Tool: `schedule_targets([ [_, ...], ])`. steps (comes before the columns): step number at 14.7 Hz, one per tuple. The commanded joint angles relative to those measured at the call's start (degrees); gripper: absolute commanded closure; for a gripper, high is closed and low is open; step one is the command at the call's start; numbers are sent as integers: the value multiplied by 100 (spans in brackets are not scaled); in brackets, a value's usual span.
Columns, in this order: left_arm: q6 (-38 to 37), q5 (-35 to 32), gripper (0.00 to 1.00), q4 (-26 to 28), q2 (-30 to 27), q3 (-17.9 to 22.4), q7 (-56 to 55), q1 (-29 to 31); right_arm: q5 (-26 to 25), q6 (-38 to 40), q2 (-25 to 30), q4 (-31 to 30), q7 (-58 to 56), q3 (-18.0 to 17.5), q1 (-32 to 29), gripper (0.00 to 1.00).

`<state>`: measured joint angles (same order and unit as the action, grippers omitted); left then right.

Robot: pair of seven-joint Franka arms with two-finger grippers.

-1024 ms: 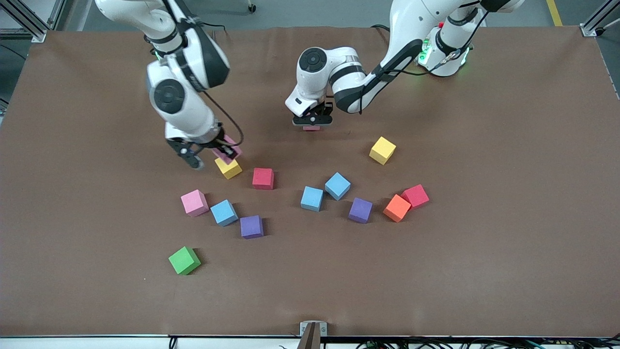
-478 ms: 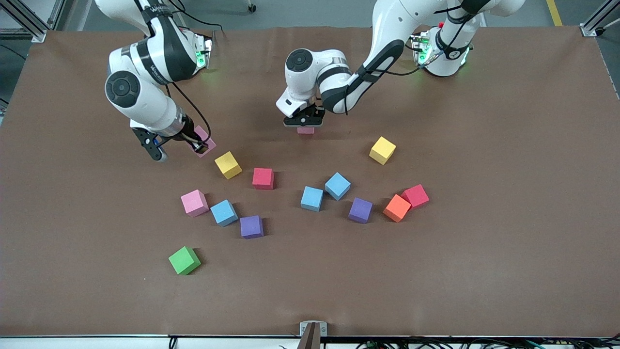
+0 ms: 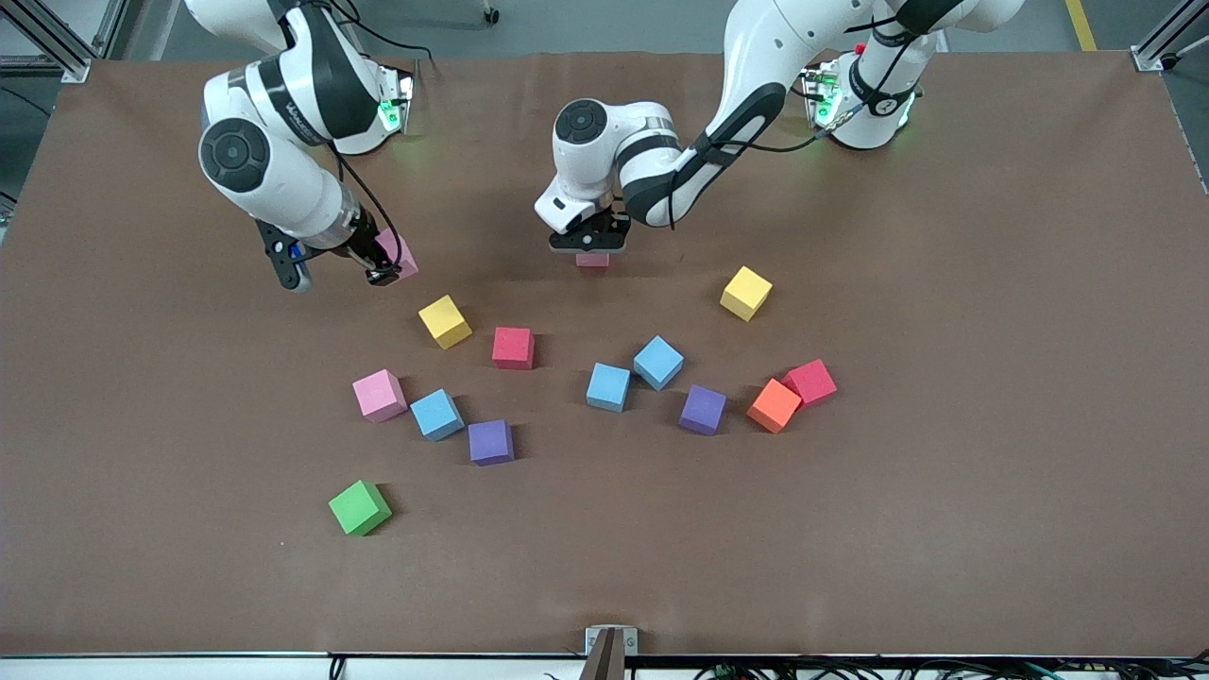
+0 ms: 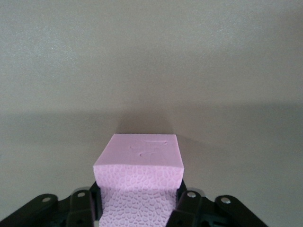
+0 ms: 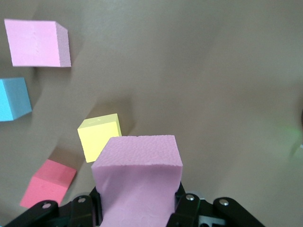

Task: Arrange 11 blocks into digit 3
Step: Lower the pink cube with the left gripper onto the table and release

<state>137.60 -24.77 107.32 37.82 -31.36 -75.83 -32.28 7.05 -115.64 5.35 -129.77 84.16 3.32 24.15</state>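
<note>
My left gripper [image 3: 590, 244] is shut on a pink block [image 3: 592, 259] low over the brown cloth at mid-table; in the left wrist view this pink block [image 4: 139, 161] fills the left gripper [image 4: 138, 204]. My right gripper [image 3: 383, 263] is shut on another pink block [image 3: 399, 253], seen in the right wrist view as a pink block [image 5: 137, 175] in the right gripper [image 5: 137, 208], above a yellow block [image 3: 444, 321]. Loose blocks lie scattered: red [image 3: 513, 348], pink [image 3: 379, 395], blue [image 3: 437, 414], purple [image 3: 491, 442], two blue [image 3: 607, 387] [image 3: 658, 363], purple [image 3: 704, 409], red [image 3: 809, 382], yellow [image 3: 746, 293]. No digit 3 shows.
A green cube [image 3: 359, 507] lies nearest the front camera, toward the right arm's end. An orange cube [image 3: 774, 405] touches the red block toward the left arm's end. The brown cloth [image 3: 992, 283] covers the whole table.
My right gripper carried its pink block away from the yellow block, toward the right arm's base. My left gripper shifted slightly toward the right arm's end with its pink block.
</note>
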Motion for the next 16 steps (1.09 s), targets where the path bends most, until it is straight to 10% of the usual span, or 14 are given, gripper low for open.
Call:
schedule_targets([
  [1,-58,-177,1,-159,138,25,-125,3,24,-11,510,-321,529,-50,-16,98],
  [16,-945,-116,0,-62,-890,-641,797,1521,16,-1837,-235,-962,2683,-59,775,100],
])
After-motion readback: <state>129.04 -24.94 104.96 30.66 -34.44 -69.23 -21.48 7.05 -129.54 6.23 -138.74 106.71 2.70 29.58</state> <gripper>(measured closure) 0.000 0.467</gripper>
